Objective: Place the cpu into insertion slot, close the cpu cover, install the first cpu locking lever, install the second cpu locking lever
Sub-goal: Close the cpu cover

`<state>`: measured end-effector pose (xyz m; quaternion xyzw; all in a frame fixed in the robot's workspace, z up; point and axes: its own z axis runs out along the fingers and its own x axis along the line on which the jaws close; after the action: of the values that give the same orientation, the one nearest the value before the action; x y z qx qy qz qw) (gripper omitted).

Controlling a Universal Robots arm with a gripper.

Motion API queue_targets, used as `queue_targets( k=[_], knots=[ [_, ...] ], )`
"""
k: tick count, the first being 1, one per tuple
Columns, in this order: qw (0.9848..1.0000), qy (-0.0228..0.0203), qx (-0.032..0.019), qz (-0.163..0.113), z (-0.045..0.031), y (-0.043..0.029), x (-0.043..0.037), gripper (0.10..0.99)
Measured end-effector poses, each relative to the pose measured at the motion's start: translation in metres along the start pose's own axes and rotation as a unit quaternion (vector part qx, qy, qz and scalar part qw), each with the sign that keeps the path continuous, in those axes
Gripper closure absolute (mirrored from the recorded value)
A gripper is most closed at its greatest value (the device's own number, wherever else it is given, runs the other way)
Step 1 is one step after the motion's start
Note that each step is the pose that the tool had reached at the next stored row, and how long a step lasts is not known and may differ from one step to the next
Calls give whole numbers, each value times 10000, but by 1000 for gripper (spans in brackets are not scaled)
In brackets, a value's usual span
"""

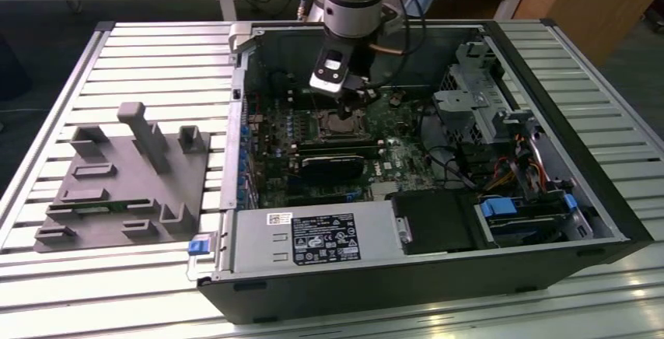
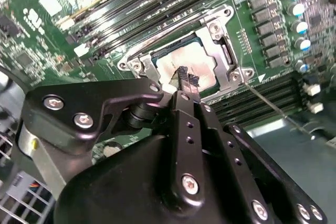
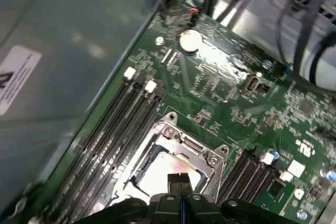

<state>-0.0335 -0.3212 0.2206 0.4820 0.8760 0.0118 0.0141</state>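
Note:
In the exterior view my gripper (image 1: 347, 108) reaches down into the open computer case, right above the insertion slot (image 1: 337, 125) on the green motherboard. Both wrist views show the cpu (image 2: 194, 59) (image 3: 157, 174) lying in the slot, its dull metal top showing through the cut-out. The silvery cpu cover (image 2: 219, 43) (image 3: 184, 141) lies flat around it. My gripper (image 2: 185, 77) (image 3: 180, 178) is shut with nothing between its fingertips, which hover at or on the cpu's top. A thin metal locking lever (image 2: 269, 104) sticks out from the socket's corner over black slots.
A grey fixture block (image 1: 124, 176) sits on the slatted table at the exterior view's left. Inside the case are a black card (image 1: 332, 160), the power supply (image 1: 311, 238), a drive cage (image 1: 483, 106) and cables. Memory slots (image 2: 131, 9) and a coin battery (image 3: 189, 40) flank the socket.

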Motion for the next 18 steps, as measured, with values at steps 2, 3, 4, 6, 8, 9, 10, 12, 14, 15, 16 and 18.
queue_targets(
  k=[2,3,4,6,8,9,10,12,14,15,16,18],
  knots=[
    [9998,1,0,-180,1,0,0,980],
    [9996,2,1,-278,2,0,0,980],
    [9993,3,1,-367,3,0,0,980],
    [9985,4,2,-547,4,0,0,980],
    [9974,5,3,-727,5,0,0,980],
    [9967,6,3,-817,6,0,0,980],
    [9959,7,4,-907,6,0,0,980],
    [9940,8,4,-1091,7,0,0,980],
    [9919,9,5,-1270,9,-1,0,980],
    [9907,10,5,-1361,9,-1,0,980],
    [9894,10,6,-1450,10,-1,0,980],
    [9867,11,6,-1628,11,-1,0,980]
  ],
)
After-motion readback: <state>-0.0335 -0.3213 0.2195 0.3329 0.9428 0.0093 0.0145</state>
